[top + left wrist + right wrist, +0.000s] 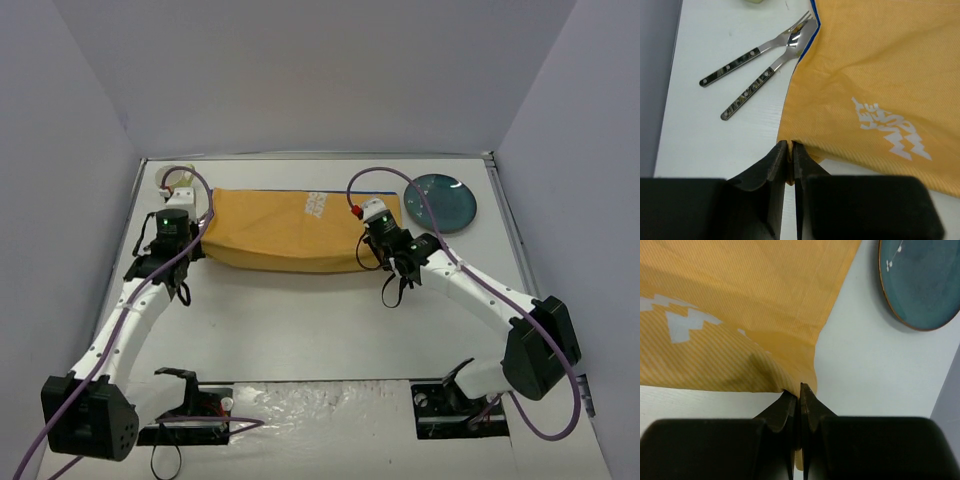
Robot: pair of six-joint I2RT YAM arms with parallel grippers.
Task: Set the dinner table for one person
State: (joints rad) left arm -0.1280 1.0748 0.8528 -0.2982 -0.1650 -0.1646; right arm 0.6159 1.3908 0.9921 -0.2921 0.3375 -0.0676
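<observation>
An orange-yellow cloth placemat (290, 232) (875, 75) (740, 305) lies folded over at the back of the white dinner table (330, 320). My left gripper (203, 236) (790, 145) pinches its near left corner, and a sliver of cloth shows between the fingers. My right gripper (368, 258) (800, 389) is shut on the near right corner, which is lifted well off the table. A teal plate (441, 202) (920, 280) sits to the right of the placemat. Two pieces of metal cutlery, one of them a fork (747, 55) and the other (760, 85) unclear, lie at the placemat's left edge with their heads next to the cloth.
A small white object (180, 192) sits at the table's back left corner. Grey walls close in the left, back and right sides. Both arm bases stand at the near edge.
</observation>
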